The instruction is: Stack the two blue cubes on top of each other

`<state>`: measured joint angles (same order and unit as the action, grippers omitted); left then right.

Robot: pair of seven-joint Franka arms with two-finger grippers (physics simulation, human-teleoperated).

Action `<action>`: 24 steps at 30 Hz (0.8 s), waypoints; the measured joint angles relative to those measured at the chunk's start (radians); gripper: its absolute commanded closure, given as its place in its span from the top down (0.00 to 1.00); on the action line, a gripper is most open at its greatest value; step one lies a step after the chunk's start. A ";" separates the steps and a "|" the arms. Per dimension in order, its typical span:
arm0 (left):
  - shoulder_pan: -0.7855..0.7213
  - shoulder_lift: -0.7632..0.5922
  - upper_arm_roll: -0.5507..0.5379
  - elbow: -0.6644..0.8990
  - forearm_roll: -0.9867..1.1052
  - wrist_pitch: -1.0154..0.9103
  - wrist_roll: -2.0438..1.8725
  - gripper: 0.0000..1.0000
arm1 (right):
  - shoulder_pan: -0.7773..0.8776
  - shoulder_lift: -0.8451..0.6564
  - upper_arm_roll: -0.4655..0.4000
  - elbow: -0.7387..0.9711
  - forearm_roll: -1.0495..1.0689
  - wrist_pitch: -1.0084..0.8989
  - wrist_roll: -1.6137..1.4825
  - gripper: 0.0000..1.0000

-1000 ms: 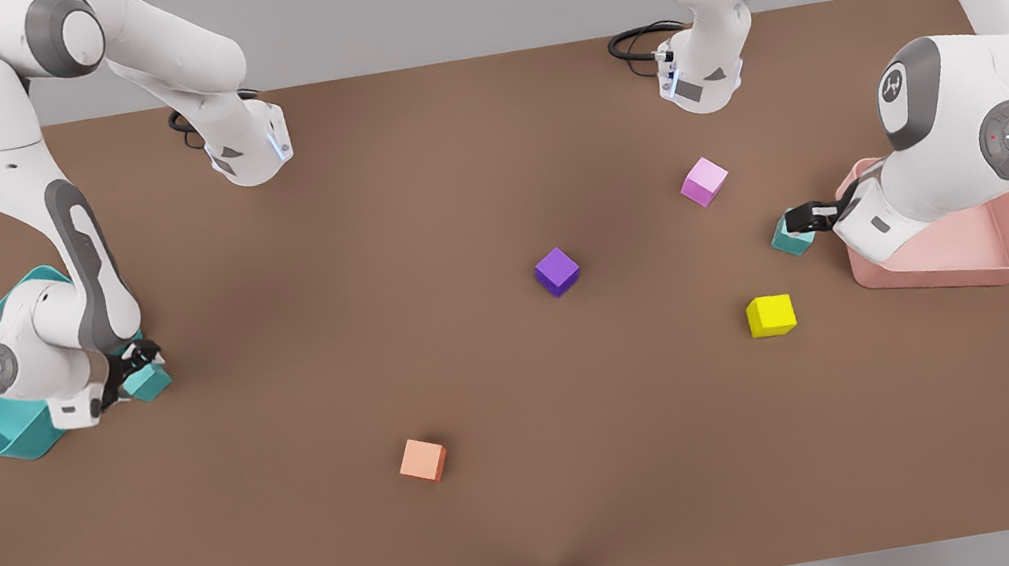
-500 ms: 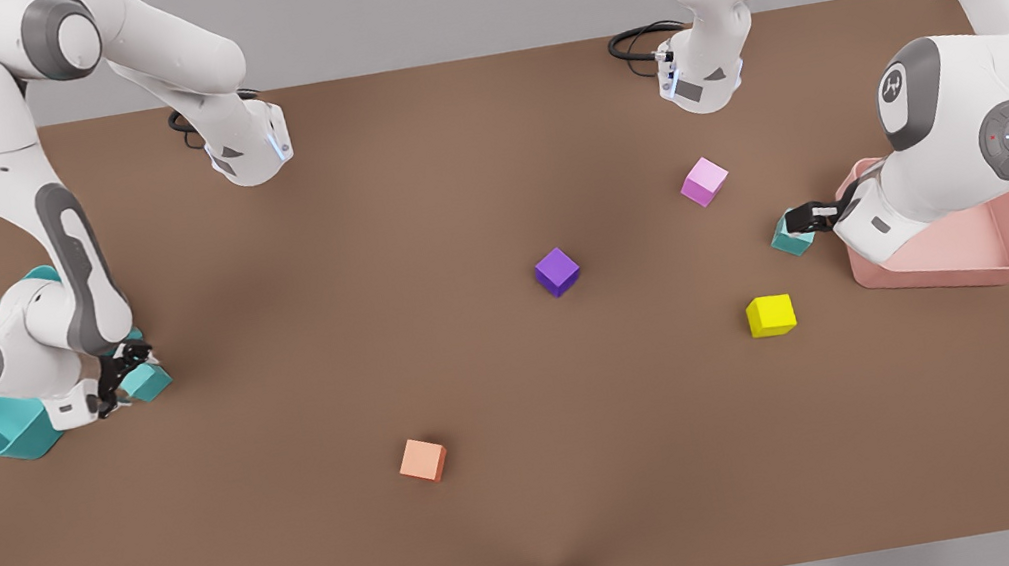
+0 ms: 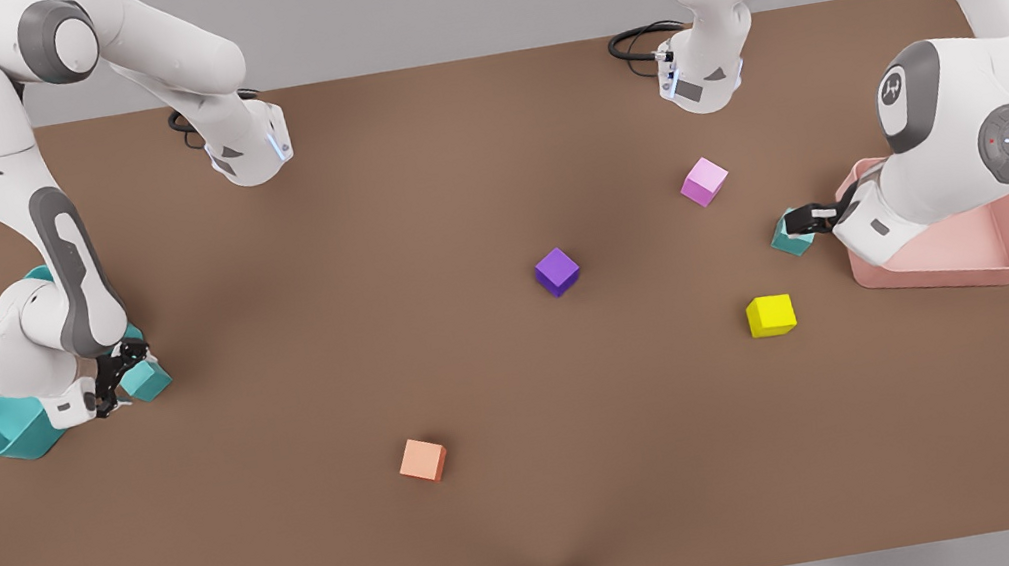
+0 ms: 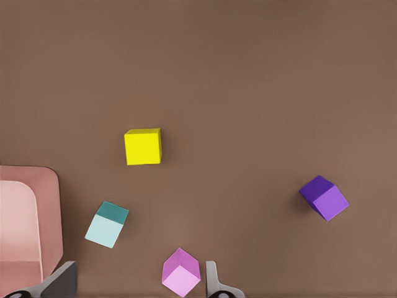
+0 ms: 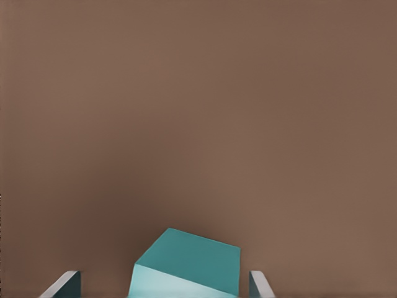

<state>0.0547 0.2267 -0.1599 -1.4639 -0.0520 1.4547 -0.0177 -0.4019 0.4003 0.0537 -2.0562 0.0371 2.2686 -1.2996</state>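
Over brown table (image 3: pixel 448 181) | left end effector (image 3: pixel 799 223) spread | right end effector (image 3: pixel 119 376) spread around teal cube (image 5: pixel 186 261)

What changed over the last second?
The right arm's wrist swung slightly toward the front view's left. The right gripper sits at its teal cube, open, nothing grasped. The left gripper, by the other teal cube, barely moved. All cubes stayed put.
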 measured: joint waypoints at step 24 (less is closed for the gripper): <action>0.013 0.000 -0.001 0.000 -0.046 -0.006 0.003 1.00 | -0.008 0.019 -0.006 0.034 0.002 -0.052 0.118 1.00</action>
<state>0.0675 0.2265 -0.1606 -1.4639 -0.0978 1.4487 -0.0150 -0.4095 0.4191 0.0479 -2.0221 0.0392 2.2167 -1.1817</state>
